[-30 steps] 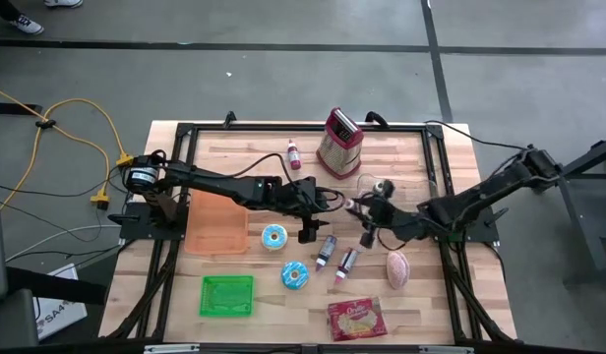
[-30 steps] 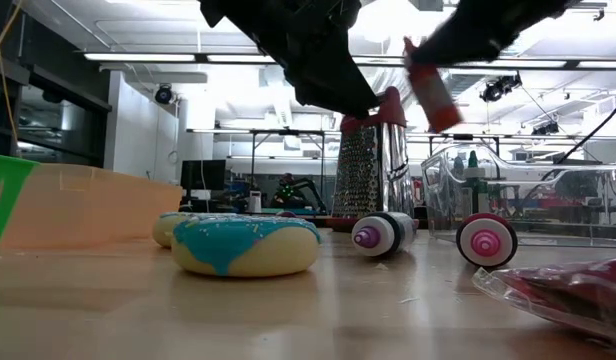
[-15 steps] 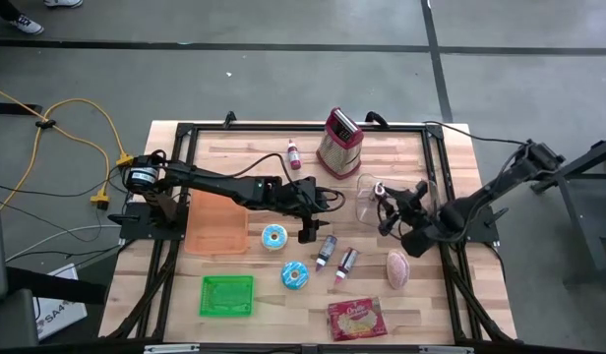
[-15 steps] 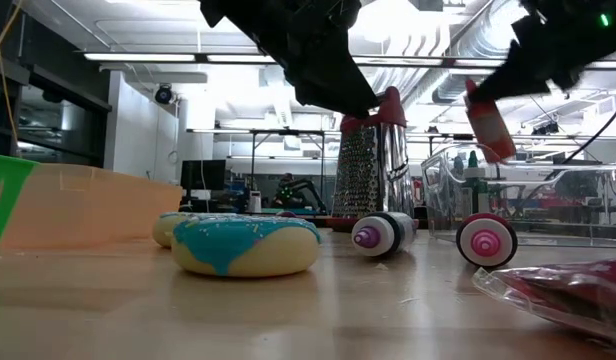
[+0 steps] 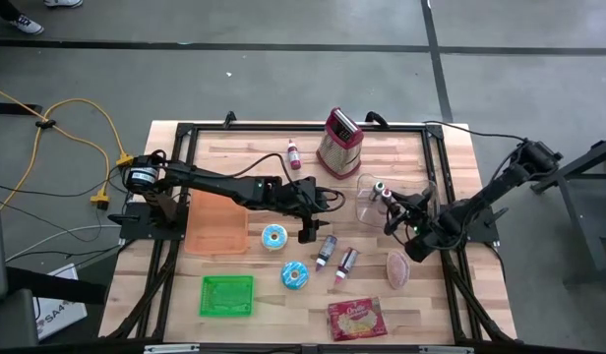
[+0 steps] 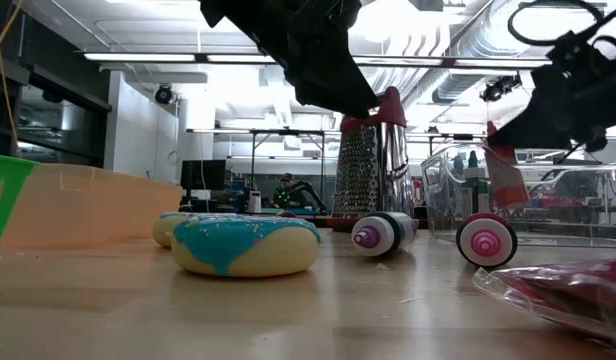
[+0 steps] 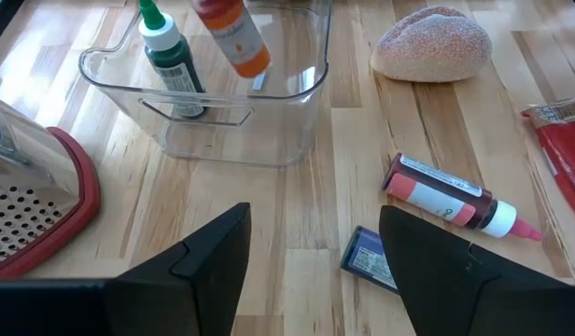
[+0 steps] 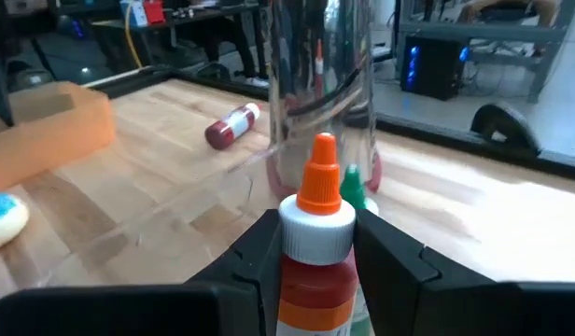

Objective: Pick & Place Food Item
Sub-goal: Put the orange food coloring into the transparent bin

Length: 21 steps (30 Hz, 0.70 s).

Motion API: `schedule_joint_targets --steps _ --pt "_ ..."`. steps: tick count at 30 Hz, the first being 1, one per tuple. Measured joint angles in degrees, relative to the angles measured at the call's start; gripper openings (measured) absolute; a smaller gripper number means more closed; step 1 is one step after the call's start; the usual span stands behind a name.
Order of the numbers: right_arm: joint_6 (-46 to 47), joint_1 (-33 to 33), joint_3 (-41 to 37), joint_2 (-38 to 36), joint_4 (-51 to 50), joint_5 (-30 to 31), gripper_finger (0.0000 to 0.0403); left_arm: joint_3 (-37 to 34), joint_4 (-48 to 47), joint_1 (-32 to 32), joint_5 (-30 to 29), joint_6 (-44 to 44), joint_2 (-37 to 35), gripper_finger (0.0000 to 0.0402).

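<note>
My right gripper (image 5: 394,208) is shut on an orange-red squeeze bottle (image 8: 315,245) with a white collar and an orange tip. It holds the bottle over the clear plastic container (image 5: 392,195) right of the table's middle. A green bottle (image 7: 170,62) stands upright in that container. In the left wrist view the orange-red bottle (image 7: 231,35) slants down between the container's walls (image 7: 222,140). My left gripper (image 5: 308,232) hangs open above the table's middle, touching nothing. My right gripper pinches the bottle's body below the white collar (image 8: 314,280) between its two fingers (image 8: 261,250), one on each side. The bottle lies across the fingers, and its capped end reaches up above them. It hangs tilted (image 6: 505,180); whether it touches the container's floor, I cannot tell.
Two pink-capped bottles (image 5: 327,249), (image 5: 346,262) lie near the middle, beside two blue-iced donuts (image 5: 274,236), (image 5: 295,275). A bread roll (image 5: 397,267) and a red packet (image 5: 355,318) lie near right. A grater (image 5: 339,143) and small red bottle (image 5: 293,153) are far, an orange block (image 5: 216,221) and green basket (image 5: 227,295) left.
My right gripper has carried the orange-red bottle from the table's middle toward the right edge and down, rolling its wrist on the way. The bottle has sunk from high above the table to the clear container.
</note>
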Motion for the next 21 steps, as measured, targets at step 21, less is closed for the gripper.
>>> schedule_joint_targets --steps 21 --pt "-5.7 0.2 -4.0 9.6 18.1 1.5 0.0106 0.0 0.0 0.0 0.2 0.0 0.0 0.0232"
